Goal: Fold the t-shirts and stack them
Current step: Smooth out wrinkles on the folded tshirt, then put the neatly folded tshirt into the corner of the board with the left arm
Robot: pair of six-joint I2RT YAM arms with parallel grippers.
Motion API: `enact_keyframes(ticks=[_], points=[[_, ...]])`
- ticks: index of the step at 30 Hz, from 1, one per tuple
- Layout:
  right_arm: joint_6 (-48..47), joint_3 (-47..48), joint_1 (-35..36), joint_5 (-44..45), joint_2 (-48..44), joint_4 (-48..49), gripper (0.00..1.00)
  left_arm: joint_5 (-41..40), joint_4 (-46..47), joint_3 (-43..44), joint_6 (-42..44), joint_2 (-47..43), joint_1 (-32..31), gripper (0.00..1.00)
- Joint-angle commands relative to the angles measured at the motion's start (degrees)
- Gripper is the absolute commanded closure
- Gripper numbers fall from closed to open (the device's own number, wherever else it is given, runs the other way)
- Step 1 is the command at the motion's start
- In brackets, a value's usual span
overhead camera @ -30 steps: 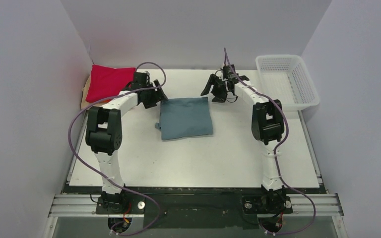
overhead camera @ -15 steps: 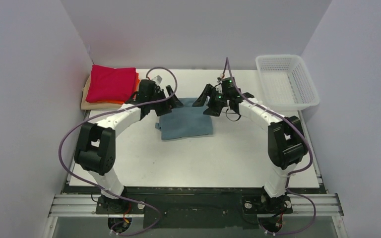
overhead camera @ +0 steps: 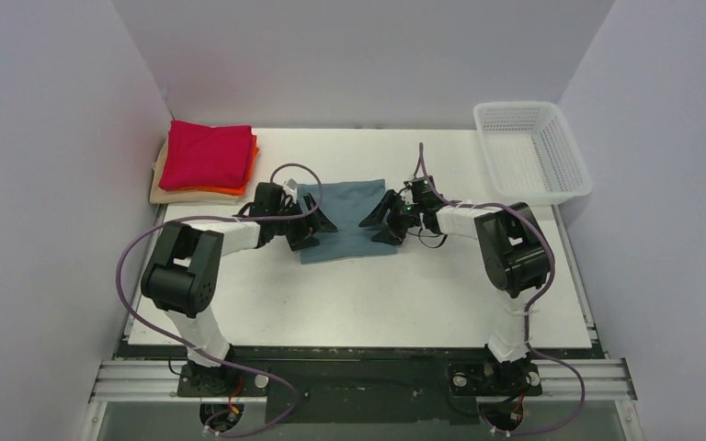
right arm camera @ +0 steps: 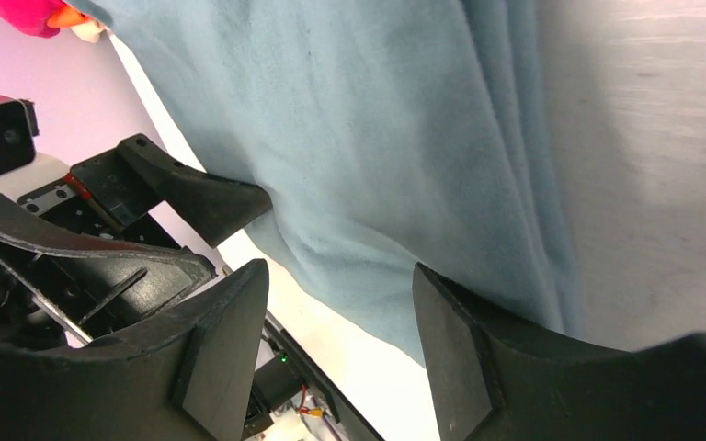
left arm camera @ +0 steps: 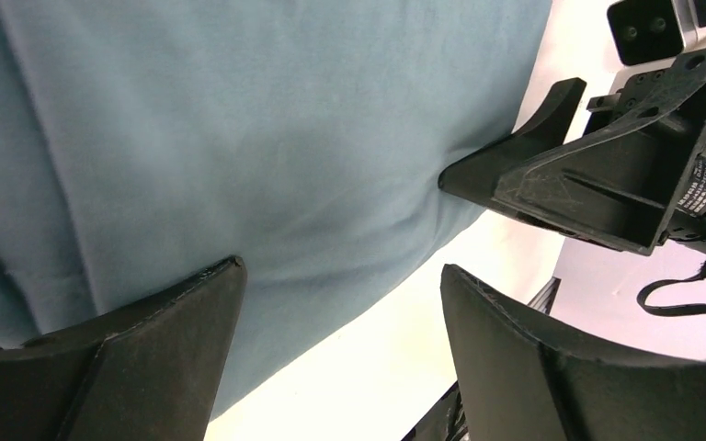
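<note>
A folded dusty teal t-shirt (overhead camera: 345, 213) lies flat mid-table. My left gripper (overhead camera: 312, 230) is open and low at its left near corner. In the left wrist view (left arm camera: 340, 268) one finger is over the teal cloth (left arm camera: 239, 119) and the other over bare table. My right gripper (overhead camera: 379, 226) is open and low at the right near corner. In the right wrist view (right arm camera: 338, 269) it straddles the edge of the teal cloth (right arm camera: 377, 119) the same way. A folded crimson-red t-shirt (overhead camera: 206, 154) tops an orange one (overhead camera: 248, 170) and a beige one (overhead camera: 162, 188) at the back left.
A white mesh basket (overhead camera: 535, 147) stands at the back right corner. Grey walls close in the table on the left, back and right. The two grippers face each other across the shirt, each in sight of the other's wrist camera (left arm camera: 607, 156) (right arm camera: 138, 220).
Both arms have swung from behind the teal shirt's far edge toward me and dropped low at its left and right near corners. The shirt and stack have not moved.
</note>
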Motion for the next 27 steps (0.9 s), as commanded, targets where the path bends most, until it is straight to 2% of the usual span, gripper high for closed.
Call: enact_keyframes(ticks=[1, 7, 10, 13, 16, 19, 22, 27], points=[[-7.4, -5.4, -4.5, 13.1, 0.5, -10.9, 0.42, -6.1, -7.7, -4.9, 3.0, 0.1, 3.1, 0.09], [-10.7, -1.2, -5.6, 12.8, -7.2, -16.3, 0.35, -6.6, -11.7, 0.3, 5.5, -7.4, 3.0, 0.08], [-14.3, 4.4, -5.7, 12.5, -12.6, -22.1, 0.27, -9.2, -15.9, 3.9, 6.9, -11.3, 2.8, 0.08], [-16.3, 5.1, -5.7, 14.5, -18.2, -25.0, 0.18, -13.0, -21.7, 8.0, 9.8, -14.6, 2.7, 0.08], [-17.8, 2.2, -5.8, 19.0, -25.4, -27.3, 0.12, -20.5, -27.6, 12.7, 12.0, -12.8, 3.0, 0.08], [-20.4, -1.8, -5.8, 22.8, -32.1, -30.2, 0.1, -22.3, -30.7, 15.4, 13.6, -9.3, 3.0, 0.08], [-22.9, -2.5, -5.9, 28.1, -35.7, -34.6, 0.1, -22.1, -31.4, 18.3, 14.3, -4.9, 2.7, 0.08], [-25.7, -4.0, -6.1, 32.1, -41.4, -39.6, 0.1, -19.7, -31.8, 22.3, 14.5, 1.6, 2.1, 0.07]])
